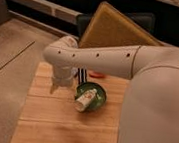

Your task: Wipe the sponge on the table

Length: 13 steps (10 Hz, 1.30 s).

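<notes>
The table (pixel 44 125) is a light wooden square top of glued plank strips, filling the lower middle of the camera view. My white arm reaches in from the right and bends down over the table's left rear part. The gripper (pixel 61 88) hangs at its end, well above the wood, just left of a green bowl (pixel 96 101). No sponge shows in this view; it is hidden or out of view.
The green bowl holds a white tube-like thing (pixel 84 101) lying tilted. A flat orange-red round thing (pixel 96 75) lies behind the bowl. A big mustard-yellow textured panel (pixel 114 29) leans at the back. Floor drops away left of the table.
</notes>
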Each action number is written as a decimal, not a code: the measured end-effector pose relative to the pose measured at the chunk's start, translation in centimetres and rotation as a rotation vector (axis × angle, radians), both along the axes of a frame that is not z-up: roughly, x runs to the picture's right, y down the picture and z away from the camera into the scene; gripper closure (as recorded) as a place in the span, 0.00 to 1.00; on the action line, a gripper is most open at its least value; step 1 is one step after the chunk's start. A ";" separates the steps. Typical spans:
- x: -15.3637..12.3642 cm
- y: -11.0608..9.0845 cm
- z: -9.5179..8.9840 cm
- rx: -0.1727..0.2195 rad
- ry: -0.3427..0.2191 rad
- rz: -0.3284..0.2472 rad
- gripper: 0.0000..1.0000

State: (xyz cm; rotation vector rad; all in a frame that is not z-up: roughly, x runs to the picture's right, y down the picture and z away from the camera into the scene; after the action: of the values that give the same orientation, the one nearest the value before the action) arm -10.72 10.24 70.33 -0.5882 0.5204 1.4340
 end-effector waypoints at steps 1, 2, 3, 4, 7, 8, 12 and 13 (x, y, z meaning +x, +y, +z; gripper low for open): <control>0.1 -0.7 0.2 0.024 -0.009 0.008 0.35; 0.3 -1.7 0.6 0.057 -0.030 0.015 0.35; 0.7 -3.7 1.3 0.117 -0.071 0.030 0.35; 1.4 -6.6 2.4 0.203 -0.140 0.049 0.35; 4.8 -13.3 4.9 0.401 -0.280 0.119 0.35; 5.6 -14.6 5.2 0.444 -0.304 0.131 0.35; 7.2 -15.0 5.5 0.457 -0.257 0.121 0.35; 8.2 -15.2 6.0 0.457 -0.232 0.118 0.35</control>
State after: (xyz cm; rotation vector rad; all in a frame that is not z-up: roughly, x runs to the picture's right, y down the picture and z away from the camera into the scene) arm -2.53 -4.96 76.29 -0.4126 -0.0313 1.5093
